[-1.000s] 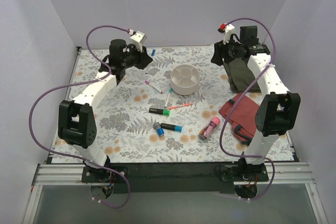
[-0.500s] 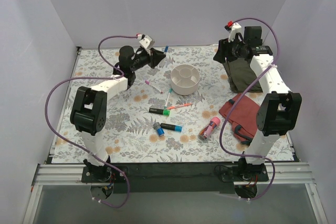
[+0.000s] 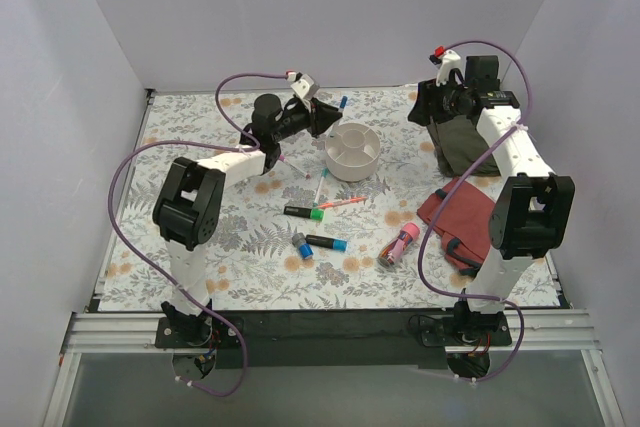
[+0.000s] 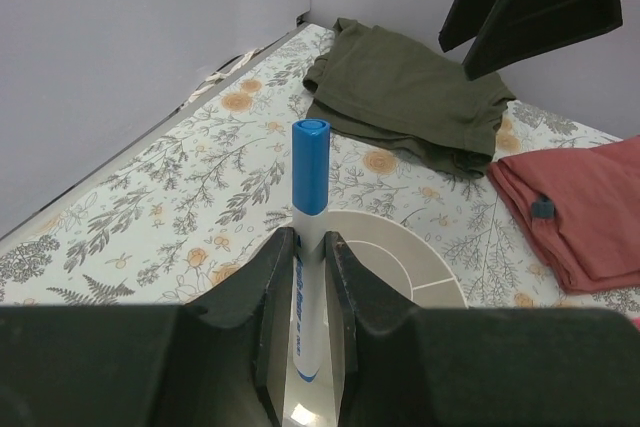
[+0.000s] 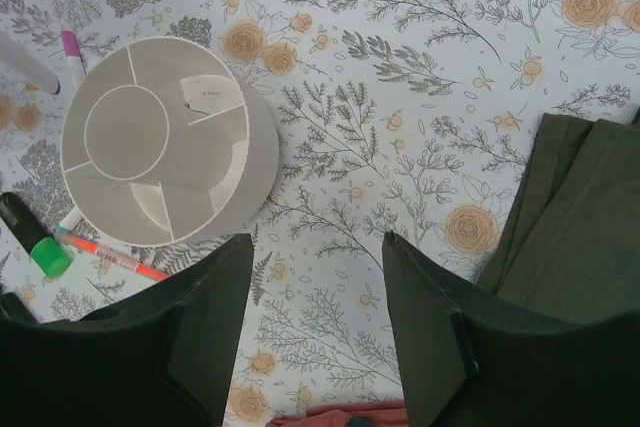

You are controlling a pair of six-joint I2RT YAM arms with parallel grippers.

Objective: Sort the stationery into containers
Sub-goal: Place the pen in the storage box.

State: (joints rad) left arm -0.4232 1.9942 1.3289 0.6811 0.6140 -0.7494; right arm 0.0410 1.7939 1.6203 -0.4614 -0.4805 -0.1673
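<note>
Bright, soft, even light from above, faint diffuse shadow beside the off-white cup (image 5: 255, 172), overhead view sharp, left gripper fingers (image 4: 250, 327) dark and slightly soft up close, floral tablecloth (image 4: 150, 197) crisp

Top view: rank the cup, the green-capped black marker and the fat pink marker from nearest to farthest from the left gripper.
1. cup, close beside the left gripper, toward the far edge.
2. green-capped black marker, mid-table.
3. fat pink marker, toward the right arm's side.
</note>
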